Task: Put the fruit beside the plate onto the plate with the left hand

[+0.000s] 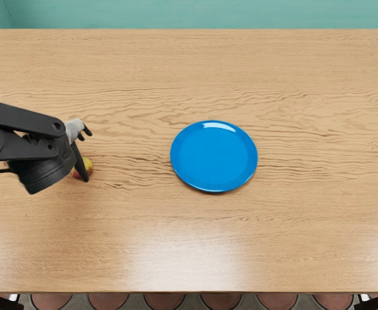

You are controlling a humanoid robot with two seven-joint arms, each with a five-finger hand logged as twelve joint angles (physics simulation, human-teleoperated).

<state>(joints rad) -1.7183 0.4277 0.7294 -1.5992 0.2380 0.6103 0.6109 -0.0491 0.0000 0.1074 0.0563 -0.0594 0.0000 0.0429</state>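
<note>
— Fruit [87, 167] sits on the worktop [240, 245] at far left, well apart from the plate [213, 155]. It's mostly hidden behind the left robot hand [76, 143]; only a yellow-red sliver shows.

— Has the hand got it?

— Can't tell. The hand is right over it, touching or very near, but the wrist blocks my view of the grip. Could be closed on it, could be just hovering. Right arm isn't in sight.

— Risks?

— First: the fruit is small and round and looks smooth. An off-centre squeeze would likely squirt it out and send it rolling. The worktop is flat, smooth-looking wood grain, with nothing to stop it before the left edge nearby.

Second: it's a long carry across to the plate. A weak hold probably drops it midway.

Third: the plate is round, shallow, glossy blue, with a low rim. Released from high up, the fruit could bounce or roll off the far side. A low pass could also nudge the plate. It looks like light plastic, so I'd guess it slides easily on that wood.

— Fix?

— Get a firm, centred hold before lifting. Release low over the middle of the plate.
</note>
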